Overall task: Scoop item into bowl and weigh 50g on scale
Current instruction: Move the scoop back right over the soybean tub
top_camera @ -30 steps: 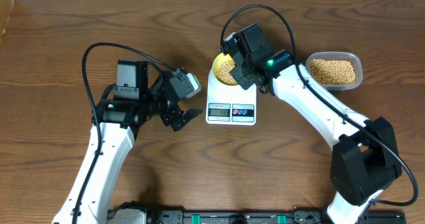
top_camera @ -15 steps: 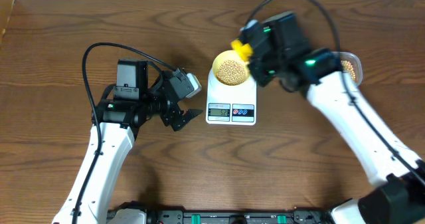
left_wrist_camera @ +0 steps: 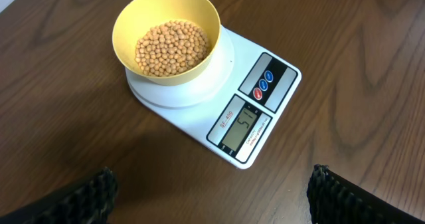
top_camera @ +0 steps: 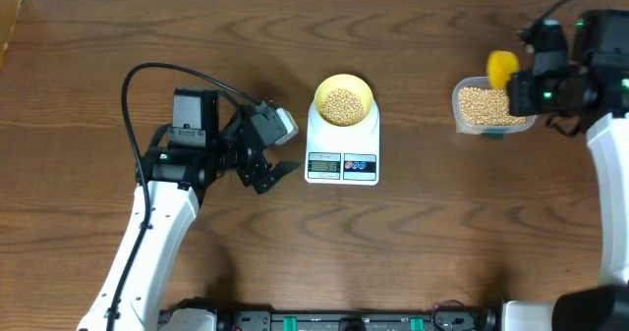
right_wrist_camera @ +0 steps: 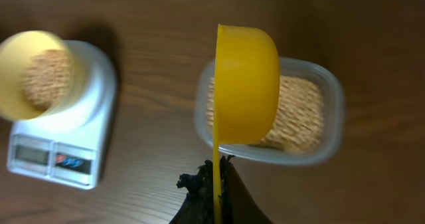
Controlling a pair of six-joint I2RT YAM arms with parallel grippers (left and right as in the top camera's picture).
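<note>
The pale yellow bowl [top_camera: 342,101] holds tan beans [top_camera: 342,105] and stands on the white scale [top_camera: 342,160]. In the left wrist view the bowl [left_wrist_camera: 167,32] sits on the scale [left_wrist_camera: 255,117], whose display shows a number starting with 5. My right gripper [top_camera: 521,87] is shut on the handle of a yellow scoop [top_camera: 501,68] above the clear container of beans [top_camera: 489,107]. In the right wrist view the scoop [right_wrist_camera: 246,84] is turned on its side over the container [right_wrist_camera: 302,114], with the gripper [right_wrist_camera: 218,184] on its handle. My left gripper [top_camera: 280,171] is open and empty, left of the scale.
The brown wooden table [top_camera: 442,233] carries everything. The left arm [top_camera: 187,164] lies over the table's left half. The right arm [top_camera: 609,154] reaches in along the right edge. A pale wall edge runs along the back.
My right gripper has carried the yellow scoop from above the bowl to the right, over the clear container. The bowl now shows uncovered. The left arm has not moved.
</note>
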